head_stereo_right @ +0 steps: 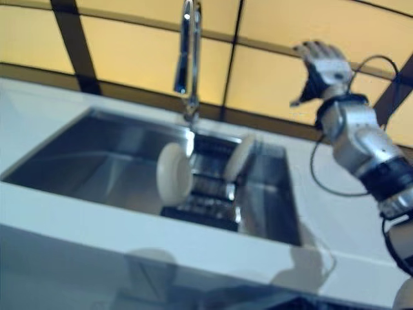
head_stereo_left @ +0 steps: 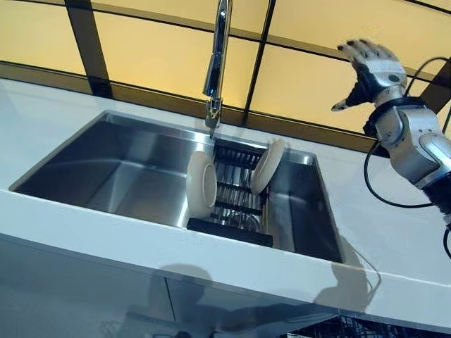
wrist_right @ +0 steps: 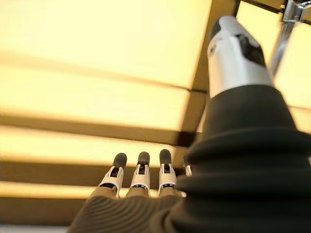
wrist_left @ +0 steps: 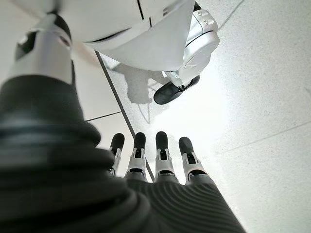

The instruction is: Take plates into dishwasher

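Observation:
Two cream plates stand on edge in a black rack (head_stereo_left: 232, 211) inside the steel sink (head_stereo_left: 120, 176): one plate (head_stereo_left: 201, 184) at the rack's left front, the other plate (head_stereo_left: 268, 166) leaning at its back right. My right hand (head_stereo_left: 370, 67) is raised high above the counter, right of the sink, fingers straight and holding nothing; its fingers (wrist_right: 141, 174) point at the yellow window panes. My left hand (wrist_left: 150, 160) shows only in its wrist view, hanging down over the floor with straight fingers and nothing in it.
A tall chrome tap (head_stereo_left: 217, 63) rises behind the sink, just above the rack. White counter (head_stereo_left: 394, 232) surrounds the sink, and yellow panes with dark frames (head_stereo_left: 162, 56) stand behind. A dark dishwasher rack edge (head_stereo_left: 338, 327) peeks below the counter at the lower right.

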`<state>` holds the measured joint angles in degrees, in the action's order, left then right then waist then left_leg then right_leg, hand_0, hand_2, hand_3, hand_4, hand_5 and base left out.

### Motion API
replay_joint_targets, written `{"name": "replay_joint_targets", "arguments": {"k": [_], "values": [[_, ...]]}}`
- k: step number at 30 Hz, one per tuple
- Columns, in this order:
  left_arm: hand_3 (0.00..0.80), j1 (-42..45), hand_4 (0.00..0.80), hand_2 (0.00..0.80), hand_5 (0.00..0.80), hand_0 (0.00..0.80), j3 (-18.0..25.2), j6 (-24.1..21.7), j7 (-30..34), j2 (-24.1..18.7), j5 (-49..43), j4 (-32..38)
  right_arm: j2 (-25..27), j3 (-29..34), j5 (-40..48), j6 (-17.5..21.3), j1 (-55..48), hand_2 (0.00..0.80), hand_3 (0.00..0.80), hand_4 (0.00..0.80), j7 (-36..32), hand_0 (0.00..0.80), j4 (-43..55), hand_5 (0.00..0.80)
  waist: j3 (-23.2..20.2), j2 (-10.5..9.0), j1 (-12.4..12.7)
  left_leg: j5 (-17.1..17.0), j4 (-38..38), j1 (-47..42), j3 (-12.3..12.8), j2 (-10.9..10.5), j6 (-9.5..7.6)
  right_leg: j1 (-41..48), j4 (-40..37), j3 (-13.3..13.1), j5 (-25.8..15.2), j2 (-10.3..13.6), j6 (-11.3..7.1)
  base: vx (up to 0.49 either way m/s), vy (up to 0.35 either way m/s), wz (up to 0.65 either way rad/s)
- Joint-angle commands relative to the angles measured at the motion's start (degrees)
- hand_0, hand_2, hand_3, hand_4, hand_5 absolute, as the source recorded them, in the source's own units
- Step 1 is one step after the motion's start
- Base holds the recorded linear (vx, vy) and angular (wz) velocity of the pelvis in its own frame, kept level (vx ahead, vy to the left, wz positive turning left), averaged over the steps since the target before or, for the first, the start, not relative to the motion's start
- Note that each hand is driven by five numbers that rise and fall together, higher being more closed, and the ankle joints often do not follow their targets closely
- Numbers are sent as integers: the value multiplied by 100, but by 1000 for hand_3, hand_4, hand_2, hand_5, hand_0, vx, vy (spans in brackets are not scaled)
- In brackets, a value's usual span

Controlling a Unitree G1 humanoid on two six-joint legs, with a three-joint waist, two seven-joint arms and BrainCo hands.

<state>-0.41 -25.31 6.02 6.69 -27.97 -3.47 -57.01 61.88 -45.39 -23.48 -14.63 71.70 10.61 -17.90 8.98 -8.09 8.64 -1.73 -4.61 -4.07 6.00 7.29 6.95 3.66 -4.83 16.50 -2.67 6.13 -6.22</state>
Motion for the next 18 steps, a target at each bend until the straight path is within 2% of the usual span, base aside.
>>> {"name": "replay_joint_targets", "arguments": {"k": [1, 5, 6, 18], "values": [[0, -238, 0, 0, 0, 0, -172, 46, -20, -229, 162, 103, 476, -519, -554, 79, 847, 0, 0, 0, 373, 0, 209, 0, 291, -384, 104, 298, -6, 111, -151, 18, -245, -143, -17, 31, -306, 278, -593, -111, -43, 3], [0, -301, 0, 0, 0, 0, -220, 48, -33, -223, 189, 126, 654, -477, -693, 371, 775, 0, 0, 0, 553, 0, 355, 0, 335, -374, 81, 297, -16, 169, -204, 11, -253, -189, -17, 42, -322, 284, -609, -33, -6, 10], [0, -313, 0, 0, 0, 0, -237, 23, -20, -230, 197, 108, 694, -519, -746, 542, 790, 0, 0, 0, 558, 0, 376, 0, 337, -369, 82, 302, -16, 173, -220, 4, -259, -191, -17, 41, -320, 289, -610, -2, 7, 13], [0, -277, 0, 0, 0, 0, -208, 0, 33, -236, 101, 119, 659, -754, -1455, 1384, 630, 0, 0, 0, 240, 0, 155, 0, 287, -391, 168, 328, -33, 187, -308, -16, -254, -159, -17, 74, -301, 278, -619, -1, 1, 2]]}}
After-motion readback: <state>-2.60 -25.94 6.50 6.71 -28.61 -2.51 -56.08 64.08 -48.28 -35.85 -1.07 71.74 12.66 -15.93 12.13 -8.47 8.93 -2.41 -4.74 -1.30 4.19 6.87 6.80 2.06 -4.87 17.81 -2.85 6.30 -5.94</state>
